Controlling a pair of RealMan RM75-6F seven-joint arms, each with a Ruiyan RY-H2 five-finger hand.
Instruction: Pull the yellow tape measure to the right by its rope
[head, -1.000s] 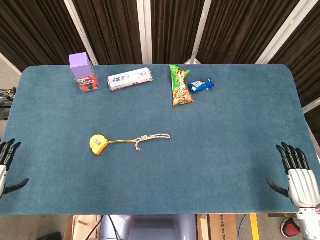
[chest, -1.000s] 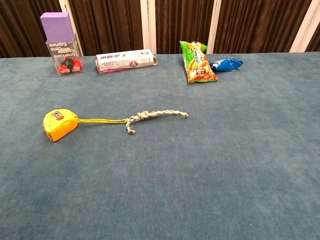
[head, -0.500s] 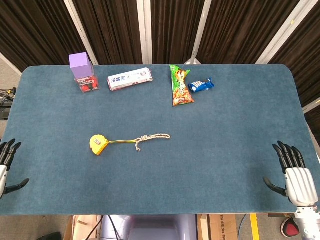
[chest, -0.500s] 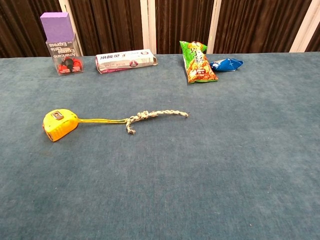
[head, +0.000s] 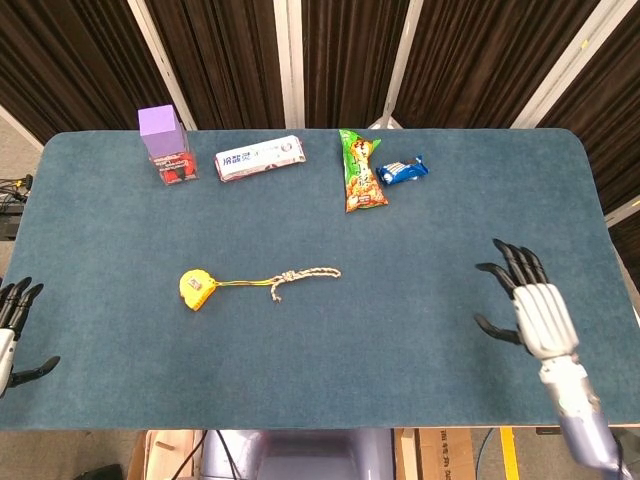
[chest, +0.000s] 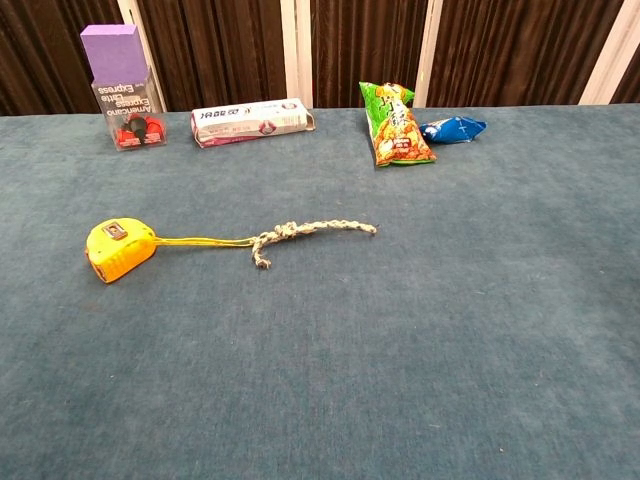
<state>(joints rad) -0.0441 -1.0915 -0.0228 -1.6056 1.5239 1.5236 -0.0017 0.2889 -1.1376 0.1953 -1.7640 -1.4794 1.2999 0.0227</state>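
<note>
The yellow tape measure (head: 196, 288) (chest: 119, 249) lies left of the table's middle. A thin yellow cord runs right from it to a knotted, braided pale rope (head: 305, 275) (chest: 312, 232) lying flat on the cloth. My right hand (head: 532, 306) hovers over the right part of the table with fingers spread, holding nothing, well right of the rope's free end. At the near left edge my left hand (head: 12, 325) stays with fingers apart, empty. Neither hand shows in the chest view.
Along the far edge stand a purple-topped box (head: 166, 145) (chest: 124, 88), a toothpaste carton (head: 260, 158) (chest: 251, 121), a green snack bag (head: 360, 170) (chest: 395, 125) and a blue packet (head: 403, 170) (chest: 453, 129). The blue table cloth (head: 420, 250) spans both views.
My right hand has moved from the table's near right corner inward and up over the cloth, toward the rope. The tape measure, rope and left hand have not moved.
</note>
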